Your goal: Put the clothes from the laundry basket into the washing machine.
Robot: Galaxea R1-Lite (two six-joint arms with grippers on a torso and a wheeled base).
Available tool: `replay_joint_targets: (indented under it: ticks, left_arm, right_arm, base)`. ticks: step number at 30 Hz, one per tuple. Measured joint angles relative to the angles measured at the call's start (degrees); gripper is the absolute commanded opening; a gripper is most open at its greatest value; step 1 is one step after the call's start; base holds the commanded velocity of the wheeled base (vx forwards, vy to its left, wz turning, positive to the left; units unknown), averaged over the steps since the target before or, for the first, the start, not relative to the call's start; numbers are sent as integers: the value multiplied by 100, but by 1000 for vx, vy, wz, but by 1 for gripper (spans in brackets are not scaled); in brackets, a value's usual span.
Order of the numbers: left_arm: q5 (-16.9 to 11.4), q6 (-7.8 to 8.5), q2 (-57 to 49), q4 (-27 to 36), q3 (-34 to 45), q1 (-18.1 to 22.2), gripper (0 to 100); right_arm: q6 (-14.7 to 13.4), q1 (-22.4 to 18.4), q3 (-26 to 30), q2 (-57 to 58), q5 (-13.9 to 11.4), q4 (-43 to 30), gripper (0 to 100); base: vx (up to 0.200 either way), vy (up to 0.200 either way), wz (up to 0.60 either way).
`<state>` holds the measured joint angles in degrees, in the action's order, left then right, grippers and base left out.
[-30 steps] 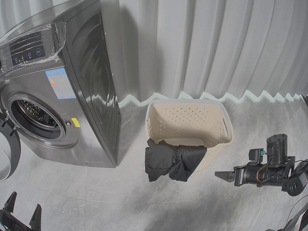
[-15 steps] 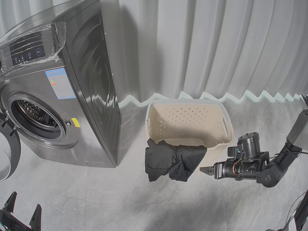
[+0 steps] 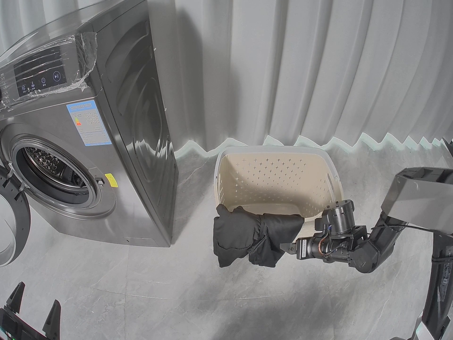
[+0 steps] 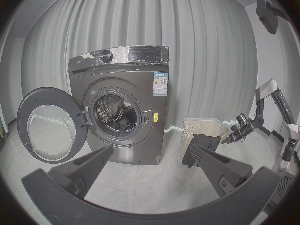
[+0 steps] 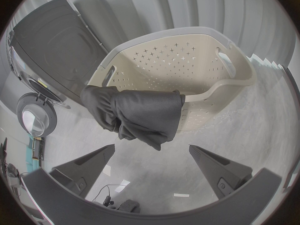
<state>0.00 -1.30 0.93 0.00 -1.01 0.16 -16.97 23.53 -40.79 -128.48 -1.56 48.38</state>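
Note:
A black garment point(image 3: 252, 234) hangs over the front rim of the cream laundry basket point(image 3: 278, 149), mostly on the outside. My right gripper point(image 3: 286, 248) is open just right of the garment's edge, low beside the basket's front. In the right wrist view the garment point(image 5: 140, 116) hangs just ahead of the open right gripper point(image 5: 151, 146), with nothing between the fingers. The grey washing machine point(image 3: 94, 133) stands left, its round door point(image 4: 51, 125) swung open. Dark clothes lie in its drum point(image 4: 117, 114). My left gripper point(image 3: 37, 293) is open, raised at the near left.
White curtains point(image 3: 306, 57) hang behind the basket and machine. The open door point(image 3: 9, 223) juts out at the far left. Bare grey floor point(image 3: 165, 279) lies between machine, basket and me. A cable lies on the floor point(image 5: 106, 191) near my base.
My right arm has swung left from the far right, bringing its gripper up to the garment's right edge. Garment, basket and left gripper have stayed put.

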Motion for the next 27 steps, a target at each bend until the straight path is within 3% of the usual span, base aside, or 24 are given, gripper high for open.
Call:
replay_joint_targets:
  ticks: [12,24,25,27]
  left_arm:
    - [16,-52,0,0,0,0,100]
    - [24,-55,0,2,0,0,100]
    - [24,-57,0,2,0,0,100]
    - [22,-59,0,2,0,-2,100]
  right_arm:
    - [-243,149,-752,-848,330,477,100]
    - [-255,141,-1265,-1248,377,558,100]
    - [-257,139,-1279,-1259,377,561,0]
    - [-262,138,-1318,-1290,379,595,0]
  base:
    - [0,0,0]
    - [0,0,0]
    - [0,0,0]
    - [0,0,0]
